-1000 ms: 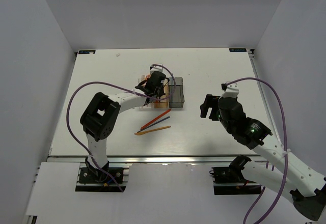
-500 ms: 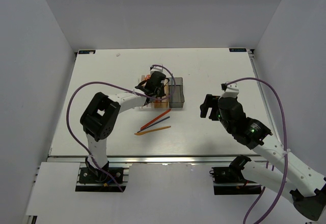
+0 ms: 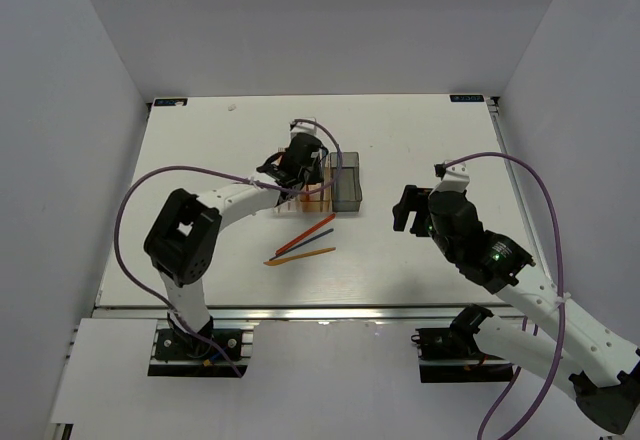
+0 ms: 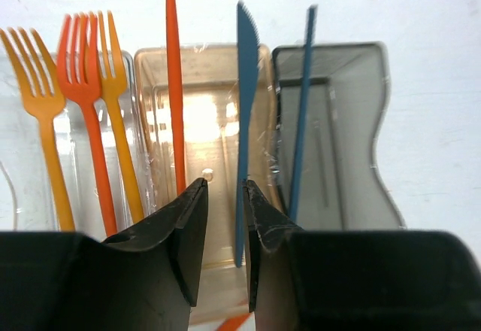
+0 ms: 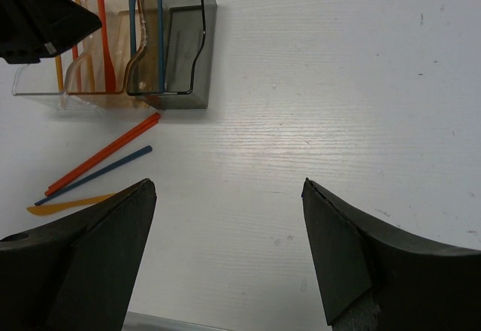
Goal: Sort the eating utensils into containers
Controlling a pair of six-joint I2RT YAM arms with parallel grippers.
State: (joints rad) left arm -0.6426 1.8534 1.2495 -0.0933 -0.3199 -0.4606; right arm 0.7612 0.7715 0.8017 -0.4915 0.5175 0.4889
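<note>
Three bins stand in a row: clear [image 4: 21,167] with three orange forks [image 4: 83,105], tan [image 4: 210,124] with an orange knife [image 4: 174,90] and a dark blue knife [image 4: 242,105], dark grey [image 4: 353,120] with a dark blue utensil [image 4: 302,105]. My left gripper [image 4: 223,184] hovers over the tan bin, jaws narrowly open and holding nothing; the blue knife lies below, by the right finger. Three loose utensils lie on the table: orange [image 5: 101,154], dark blue [image 5: 94,174], yellow-orange [image 5: 68,204]. My right gripper [image 5: 229,188] is wide open and empty above bare table to their right.
The white table [image 3: 420,140] has a wall at the back and on both sides. The left arm [image 3: 230,198] reaches over the table toward the bins [image 3: 347,188]. The loose utensils [image 3: 300,243] lie just in front of the bins.
My left gripper has pulled back and up a little over the bins, and its elbow has swung left. The right arm and the loose utensils have not moved.
</note>
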